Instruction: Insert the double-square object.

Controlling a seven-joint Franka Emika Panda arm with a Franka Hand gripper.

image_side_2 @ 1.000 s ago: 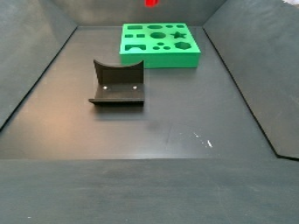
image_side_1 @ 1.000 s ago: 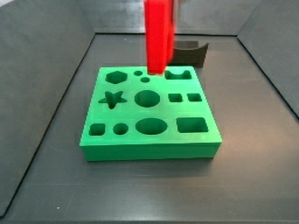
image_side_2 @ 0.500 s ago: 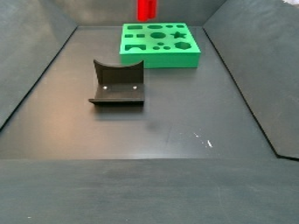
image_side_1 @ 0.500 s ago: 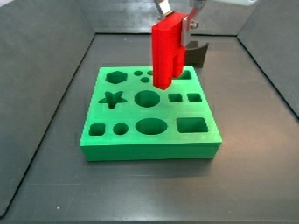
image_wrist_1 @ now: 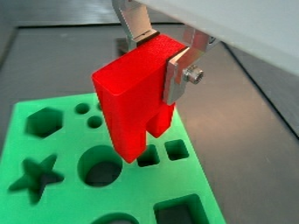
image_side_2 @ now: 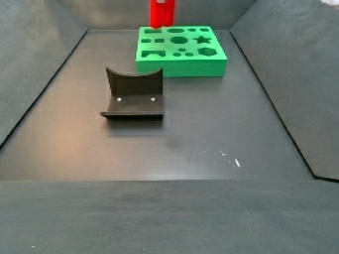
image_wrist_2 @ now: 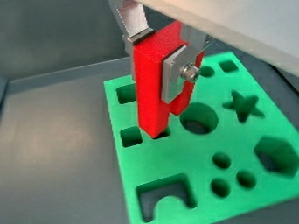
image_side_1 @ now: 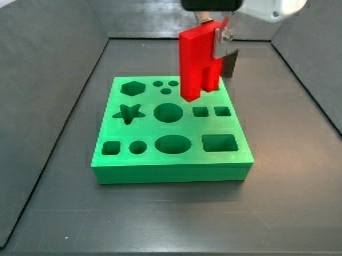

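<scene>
The hand [image_side_1: 214, 42] hangs at the top centre of a side view, its silver fingers [image_wrist_1: 179, 73] clamped flat on the upper part of the double-square object [image_side_1: 201, 63], which hangs upright in the air over the green block [image_side_1: 171, 133]. In both wrist views the red piece's split lower end hovers just above a pair of small square holes [image_wrist_1: 163, 155] in the green block, one square partly hidden behind the legs (so I can't read the exact overlap). No contact yet, as far as these views show.

The risk, in my judgement, is alignment. If the two legs come down slightly off or twisted relative to the twin squares, they land on the green rim or the thin wall between the holes and jam. Pushing on then could tilt the piece in the grip or shove the whole green block across the dark surface [image_side_1: 160, 215]. The long piece is held high, so any slip at the fingers swings the legs wide. The fixture [image_side_2: 133, 95], at centre left in a side view, stands well apart and poses no threat.
</scene>
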